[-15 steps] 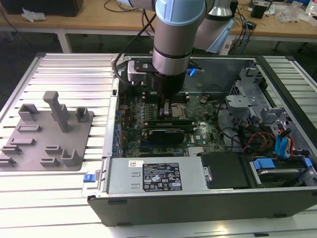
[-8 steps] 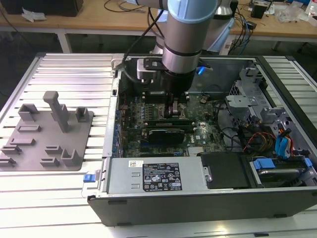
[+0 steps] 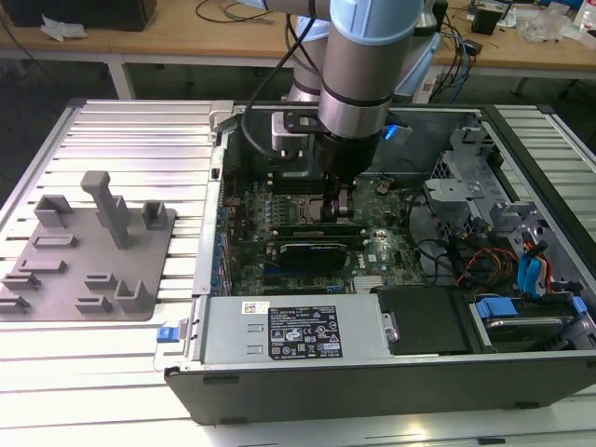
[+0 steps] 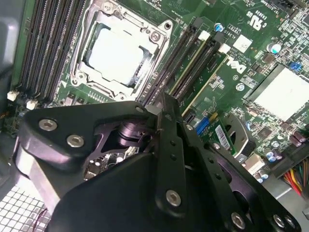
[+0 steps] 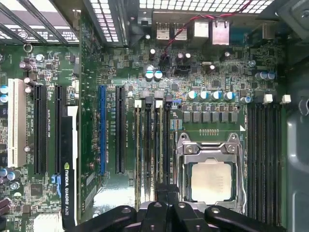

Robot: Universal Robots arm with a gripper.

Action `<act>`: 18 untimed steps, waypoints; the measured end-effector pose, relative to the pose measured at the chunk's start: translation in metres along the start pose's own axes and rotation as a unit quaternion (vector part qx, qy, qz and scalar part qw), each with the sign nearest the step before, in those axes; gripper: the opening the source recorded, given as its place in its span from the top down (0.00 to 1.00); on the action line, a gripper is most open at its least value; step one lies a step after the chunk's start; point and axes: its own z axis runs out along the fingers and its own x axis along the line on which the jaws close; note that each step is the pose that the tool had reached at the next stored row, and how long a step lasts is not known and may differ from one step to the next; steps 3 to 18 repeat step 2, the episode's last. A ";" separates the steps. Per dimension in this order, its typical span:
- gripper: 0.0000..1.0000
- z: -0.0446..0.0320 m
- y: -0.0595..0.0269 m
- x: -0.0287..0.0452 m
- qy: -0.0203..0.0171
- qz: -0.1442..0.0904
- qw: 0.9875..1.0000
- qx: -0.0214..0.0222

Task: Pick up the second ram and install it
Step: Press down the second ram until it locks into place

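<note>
Open computer case (image 3: 372, 391) sat on a ribbed metal table (image 3: 140, 140). A grey fixture plate (image 3: 65, 279) lay well away from the tool, toward the exterior view's left, outside the case.

The gripper (image 3: 343, 207) was lowered inside the case, directly over the motherboard (image 5: 217, 72). It was closed; could not tell whether it gripped anything.

A black graphics card (image 3: 312, 251) lay some way from the tool tip. The processor socket (image 5: 210, 179) was close alongside the tip.

The black memory slots (image 4: 176, 60) ran out from under the tip. The second ram (image 4: 200, 77) appeared as a thin green edge standing in one slot near the tip (image 4: 166, 111); seating unclear.

A printed black-and-white label (image 3: 303, 331) sat on the metal box nearer the camera than the tool. White lettering showed on the motherboard.
</note>
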 end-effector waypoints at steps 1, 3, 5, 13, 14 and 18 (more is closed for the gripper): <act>0.92 0.0000 0.0000 0.0000 0.000 0.000 1.000 0.000; 0.92 0.0000 0.0000 0.0000 0.000 0.000 1.000 0.000; 0.92 0.0000 0.0000 0.0000 0.000 0.000 1.000 0.000; 0.92 0.0000 0.0000 0.0000 0.000 0.000 1.000 0.000; 0.92 0.0000 0.0000 0.0000 0.000 0.000 1.000 0.000; 0.92 0.0000 0.0000 0.0000 0.000 0.000 1.000 0.000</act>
